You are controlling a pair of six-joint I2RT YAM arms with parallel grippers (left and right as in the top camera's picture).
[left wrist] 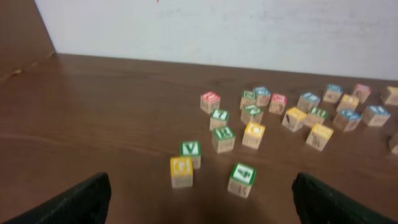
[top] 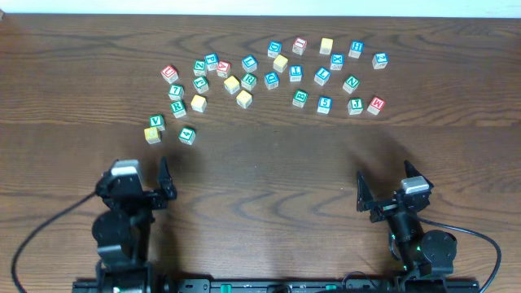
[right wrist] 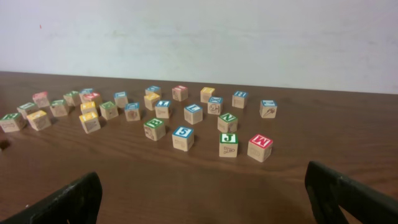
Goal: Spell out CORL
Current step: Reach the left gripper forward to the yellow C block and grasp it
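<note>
Left pincer [left wrist: 200, 182]: black, two fingers spread wide, grasping nothing; hovers high over the near-left part of the dark brown wooden worktop [top: 269, 179].
Right pincer [right wrist: 202, 174]: same build, spread wide, nothing between the fingers; near-right part, well apart from every cube.
Cube scatter [top: 271, 80]: many small wooden alphabet cubes with red, green, blue and yellow tops, loose across the far half of the worktop; no row formed.
Green-R wooden cube [top: 177, 107]: left part of the scatter, just beside a green T cube [top: 176, 91]; on the left arm's side.
Blue-L wooden cube [right wrist: 193, 113]: right-centre of the scatter, near a green N cube [right wrist: 227, 121]; on the right arm's side.
Yellow-topped wooden cubes [top: 232, 84]: several, in the middle and left of the scatter; no letter readable on top, so cannot tell which carry C and O.
Progress: judged nil; no cube grasped, none lined up.
Left to do: find C and O, probably turn them letter-up, fetch all four, set them in the order C-O-R-L on the near strip.
</note>
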